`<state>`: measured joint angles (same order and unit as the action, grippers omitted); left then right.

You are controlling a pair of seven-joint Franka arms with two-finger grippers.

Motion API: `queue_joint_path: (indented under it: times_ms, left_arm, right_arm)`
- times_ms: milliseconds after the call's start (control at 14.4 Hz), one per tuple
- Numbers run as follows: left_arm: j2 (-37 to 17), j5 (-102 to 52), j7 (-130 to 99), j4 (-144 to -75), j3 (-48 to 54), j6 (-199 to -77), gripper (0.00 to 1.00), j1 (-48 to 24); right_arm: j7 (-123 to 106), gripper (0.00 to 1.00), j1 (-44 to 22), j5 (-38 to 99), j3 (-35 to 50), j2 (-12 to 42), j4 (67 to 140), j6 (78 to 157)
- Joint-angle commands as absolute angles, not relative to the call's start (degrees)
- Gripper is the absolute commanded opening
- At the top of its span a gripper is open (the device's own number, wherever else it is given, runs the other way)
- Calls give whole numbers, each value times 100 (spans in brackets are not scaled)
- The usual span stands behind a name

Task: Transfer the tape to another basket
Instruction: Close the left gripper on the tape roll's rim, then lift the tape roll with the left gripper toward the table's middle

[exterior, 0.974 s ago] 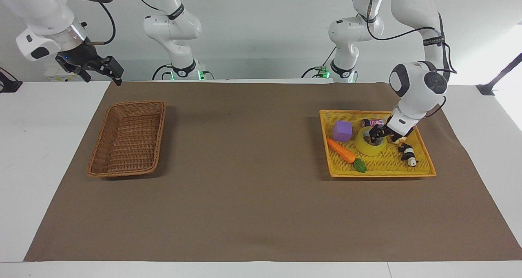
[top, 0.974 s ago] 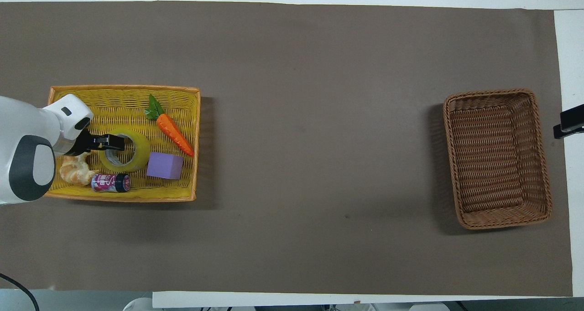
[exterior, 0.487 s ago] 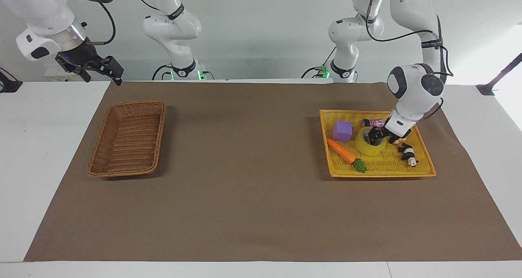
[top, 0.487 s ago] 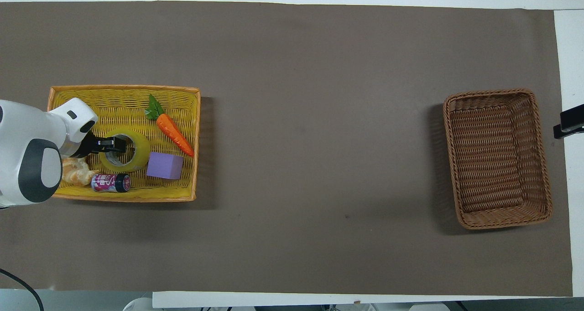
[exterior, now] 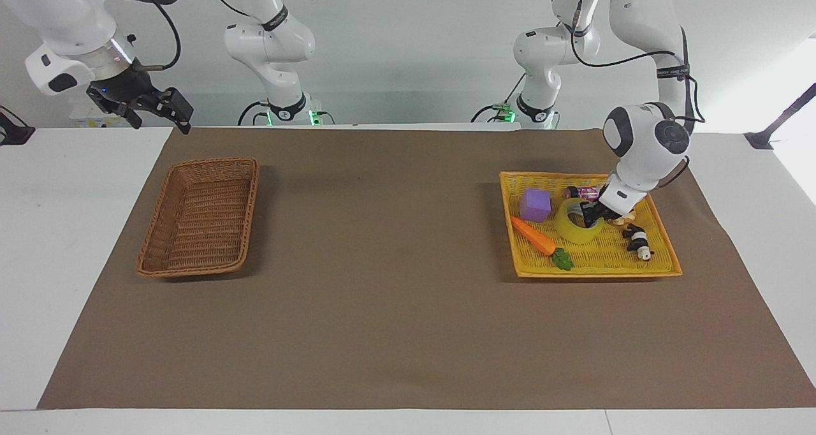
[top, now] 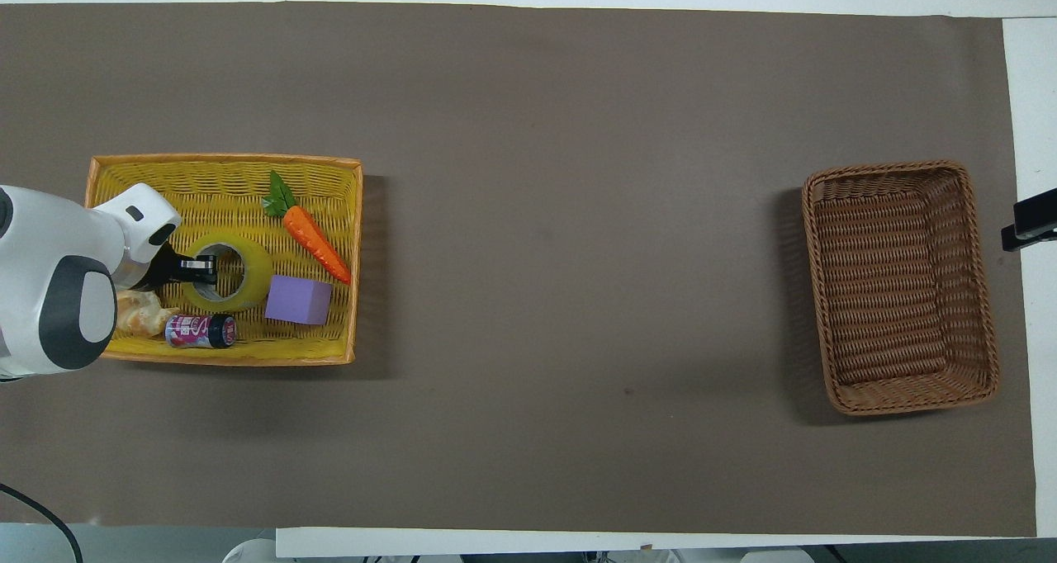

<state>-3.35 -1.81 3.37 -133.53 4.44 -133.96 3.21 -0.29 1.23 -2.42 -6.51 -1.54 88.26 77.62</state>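
Note:
The yellow tape [exterior: 575, 232] [top: 249, 279] lies in the yellow basket [exterior: 599, 272] [top: 223, 159] at the left arm's end of the table. My left gripper [exterior: 591, 214] [top: 203, 267] is shut on the tape's wall, one finger inside the core hole and one outside. The brown wicker basket [exterior: 214, 161] [top: 888, 167] stands empty at the right arm's end. My right gripper [exterior: 162, 106] waits open, up in the air beside that basket's end of the table; only its tip [top: 1028, 227] shows in the overhead view.
Sharing the yellow basket with the tape are a toy carrot [exterior: 534, 238] [top: 315, 239], a purple block [exterior: 535, 205] [top: 299, 300], a small can [exterior: 583, 192] [top: 201, 330], a panda toy [exterior: 638, 240] and a bread piece [top: 136, 312]. A brown mat [exterior: 382, 282] covers the table.
My left gripper's fingers have closed onto the tape's wall, and the wrist has come down a little. The right arm has not moved.

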Motion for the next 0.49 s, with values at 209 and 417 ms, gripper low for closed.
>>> queue_joint_path:
  times_ms: [209,417]
  left_arm:
    - [-509,-246,281,-11228,439,-11351,0,203]
    - [-457,-963,-77,-10557,448,-10802,0,-17]
  right_arm:
    - [-176,100,193,-264,-606,-255,8921,7734]
    - [-176,100,193,-264,-606,-255,8921,7734]
